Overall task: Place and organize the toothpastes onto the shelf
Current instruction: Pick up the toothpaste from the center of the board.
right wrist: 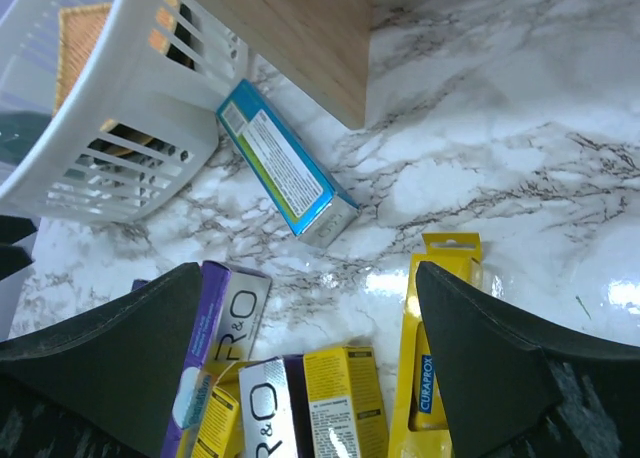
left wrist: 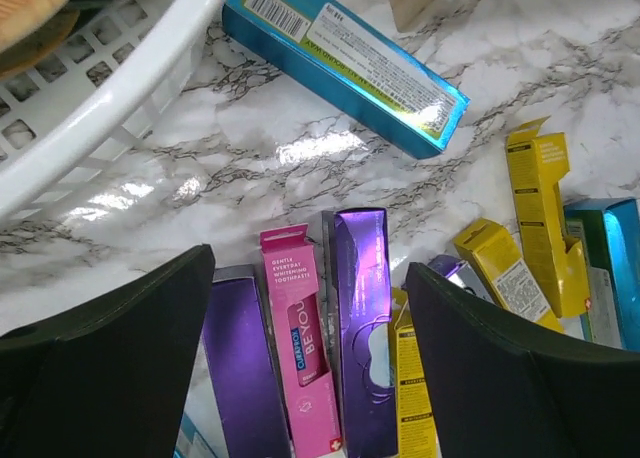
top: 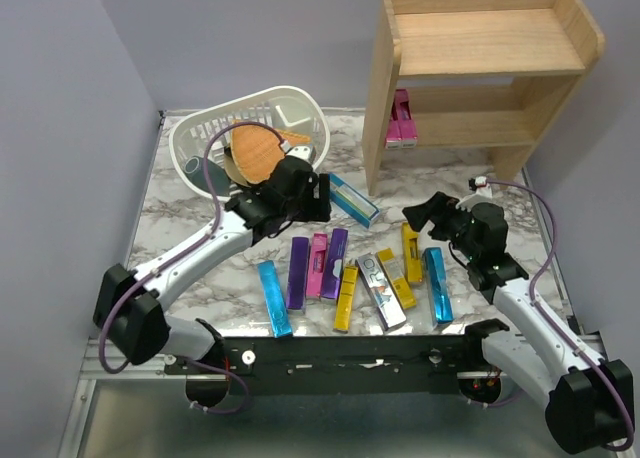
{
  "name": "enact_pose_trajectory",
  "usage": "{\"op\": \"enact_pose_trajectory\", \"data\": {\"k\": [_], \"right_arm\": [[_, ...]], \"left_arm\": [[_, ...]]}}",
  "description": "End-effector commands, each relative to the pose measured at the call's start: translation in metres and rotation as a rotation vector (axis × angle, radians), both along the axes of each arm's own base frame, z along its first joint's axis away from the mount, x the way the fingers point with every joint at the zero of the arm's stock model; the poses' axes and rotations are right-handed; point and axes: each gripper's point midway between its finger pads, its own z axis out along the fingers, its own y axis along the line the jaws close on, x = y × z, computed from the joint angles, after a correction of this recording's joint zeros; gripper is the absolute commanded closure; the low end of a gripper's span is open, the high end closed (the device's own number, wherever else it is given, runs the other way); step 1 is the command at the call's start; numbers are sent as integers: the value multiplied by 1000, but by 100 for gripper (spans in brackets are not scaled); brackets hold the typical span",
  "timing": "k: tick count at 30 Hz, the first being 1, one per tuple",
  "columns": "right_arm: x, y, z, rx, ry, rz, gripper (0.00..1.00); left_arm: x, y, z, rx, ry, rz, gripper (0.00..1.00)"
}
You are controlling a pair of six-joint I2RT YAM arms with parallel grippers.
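The bench (top: 230,290) has a marble-patterned top, smooth and polished enough to throw back the lamps in bright patches. The shelf (top: 480,40) is pale bare wood, matt, its grain plain to see. The basket (left wrist: 110,108) is white plastic, smooth with a soft sheen. The toothpastes (top: 334,263) are cardboard cartons, nearly all shiny. The blue carton (left wrist: 345,63) and the purple carton (left wrist: 362,318) gleam like foil (the purple one almost mirrors). The pink carton (left wrist: 300,348) is glossy print, and the yellow carton (left wrist: 540,218) is duller. The fingers (left wrist: 100,368) of the left claw (left wrist: 310,266) look like matt black, faintly grainy plastic.
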Motion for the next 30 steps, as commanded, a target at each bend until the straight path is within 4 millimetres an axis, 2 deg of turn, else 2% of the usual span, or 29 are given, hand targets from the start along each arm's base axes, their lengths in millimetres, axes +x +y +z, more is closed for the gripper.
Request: {"op": "enact_pose_trajectory", "data": {"k": [1,2,3,4,5,7,8,14,18,26,30], "right_arm": [[-8,11,6,3,-49,50,4],[-8,12,5,0,-50,52,4],[-9,14,6,-3,-54,56,4],[-9,17,6,-2,-60,62,4],[-9,18,6,-4,-63,64,4],[-10,21,5,-10,-63,70,4],[-11,21,4,-13,-64,69,4],[-12,25,4,-24,-72,70,4],[-13,29,4,-30,-75,83,4],[-13,31,2,-32,-68,89,4],[-13,31,0,-33,-63,91,4]], "left_arm": [[7,-14,-43,81,138,100,13],[11,-21,-42,85,138,97,14],[11,-22,-48,111,152,99,16],[12,-26,-64,150,182,98,17],[15,-33,-62,153,180,95,19],[16,-33,-82,206,226,107,26],[17,-38,-83,207,230,103,28],[14,-37,-114,250,292,116,39],[8,-26,-125,272,305,149,46],[-7,-19,-146,299,365,138,47],[-13,-25,-149,261,386,111,46]]}}
